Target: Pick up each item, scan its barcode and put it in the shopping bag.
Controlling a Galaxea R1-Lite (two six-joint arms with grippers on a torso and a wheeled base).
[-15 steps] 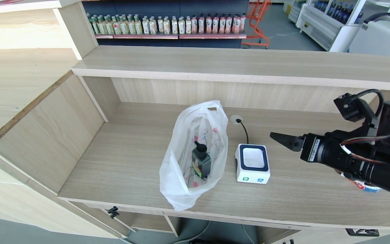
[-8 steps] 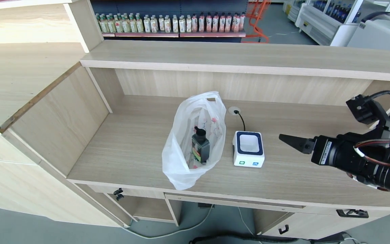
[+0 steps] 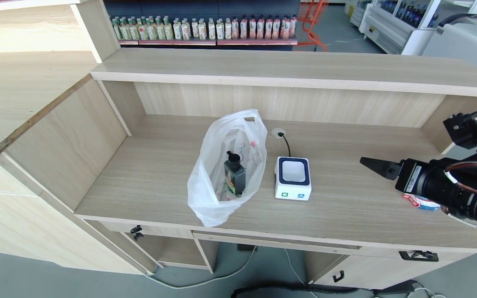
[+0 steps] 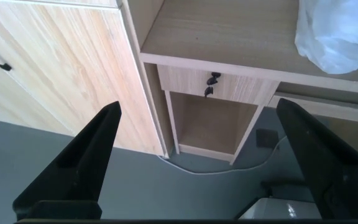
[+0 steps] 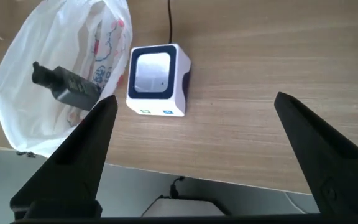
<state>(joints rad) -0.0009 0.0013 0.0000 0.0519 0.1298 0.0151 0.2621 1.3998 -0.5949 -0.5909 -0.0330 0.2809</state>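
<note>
Holds right fingers (image 5: pixel 73 162) wide apart, empty, over worktop (image 3: pixel 346 207) right of scanner (image 3: pixel 292 178), packet (image 3: pixel 418 201) beneath arm; holds left fingers (image 4: pixel 82 162) wide apart, empty, off worktop's front; has bottle (image 3: pixel 234 178) in bag (image 3: pixel 205 194) beside scanner

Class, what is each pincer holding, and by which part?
Nothing: the left pincer and the right pincer both stand open and empty.

text: none legible | bottle label (image 3: pixel 232 182), scanner (image 3: pixel 292 179) marks: too small
</note>
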